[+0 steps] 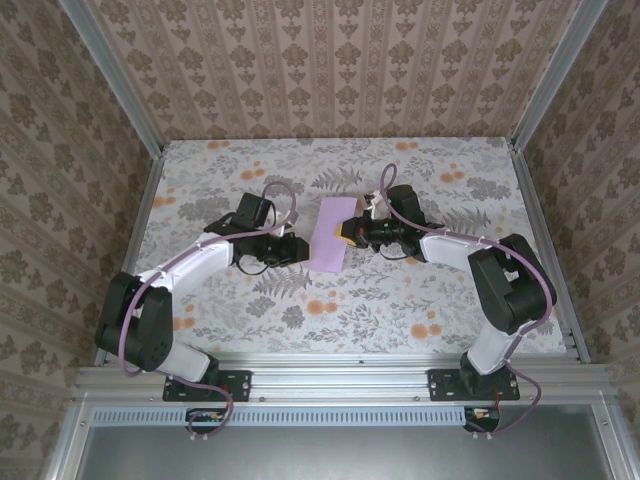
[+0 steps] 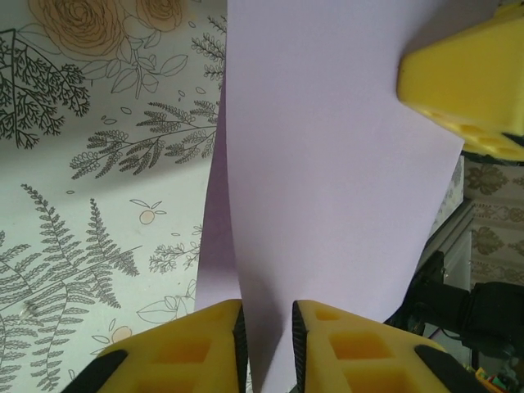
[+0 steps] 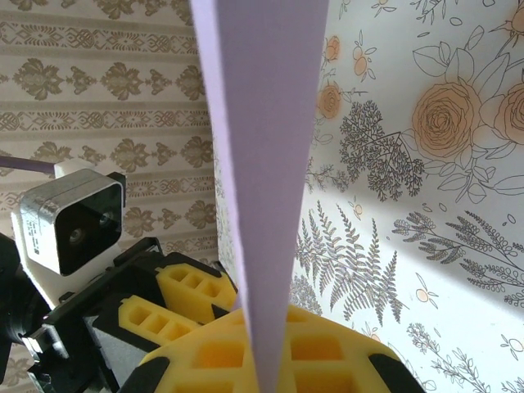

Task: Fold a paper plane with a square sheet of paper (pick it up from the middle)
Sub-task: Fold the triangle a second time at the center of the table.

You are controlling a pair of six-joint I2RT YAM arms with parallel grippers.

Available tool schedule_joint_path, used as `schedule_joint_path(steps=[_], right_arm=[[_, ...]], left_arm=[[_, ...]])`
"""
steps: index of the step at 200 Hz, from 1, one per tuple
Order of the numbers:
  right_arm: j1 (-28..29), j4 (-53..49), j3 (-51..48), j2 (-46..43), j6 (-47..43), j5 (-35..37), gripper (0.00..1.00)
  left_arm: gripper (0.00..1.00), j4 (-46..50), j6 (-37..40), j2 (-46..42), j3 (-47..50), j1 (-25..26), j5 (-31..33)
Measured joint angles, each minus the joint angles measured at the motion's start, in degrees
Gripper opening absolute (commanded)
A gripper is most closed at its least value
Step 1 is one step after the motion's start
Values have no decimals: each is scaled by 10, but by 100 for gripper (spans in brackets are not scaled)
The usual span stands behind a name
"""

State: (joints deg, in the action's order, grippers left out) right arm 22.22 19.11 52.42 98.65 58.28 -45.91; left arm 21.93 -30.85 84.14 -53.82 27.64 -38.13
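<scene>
The square sheet of paper (image 1: 333,233) sits mid-table between the two grippers, a pale lilac strip that appears raised off the floral tabletop (image 1: 420,300) rather than lying flat on it. It is thin, light and limp. It will likely bow under its own weight, slide easily between smooth pads, and take a lasting crease wherever it is pinched hard. The safest hold is therefore a light pinch near the middle of an edge or along a fold line, with the two grips opposite each other so the sheet stays taut. The right gripper (image 1: 352,234) has its jaws closed on the sheet's right side. In the right wrist view the paper rises edge-on, straight out from between the yellow fingers (image 3: 319,352). The left gripper (image 1: 293,250) is at the sheet's left side. In its wrist view the paper runs down into the narrow gap between its fingers (image 2: 205,344), but I cannot tell whether the pads are actually clamping it. That same view shows the sheet's broad face and a second, darker layer along its left edge, which suggests a fold. The overhead view gives no sign of this, but it does show how the two arms face each other.
</scene>
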Motion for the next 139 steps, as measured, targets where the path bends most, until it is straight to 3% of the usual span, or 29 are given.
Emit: schedule_joint_path(steps=[56,139], right_arm=[[2,0,0,23,-4,0,6],[23,-2,20,98,-31,0,6]], left_arm=[[8,27,11,0,-7,1,6],[8,53,26,45,-19,16,35]])
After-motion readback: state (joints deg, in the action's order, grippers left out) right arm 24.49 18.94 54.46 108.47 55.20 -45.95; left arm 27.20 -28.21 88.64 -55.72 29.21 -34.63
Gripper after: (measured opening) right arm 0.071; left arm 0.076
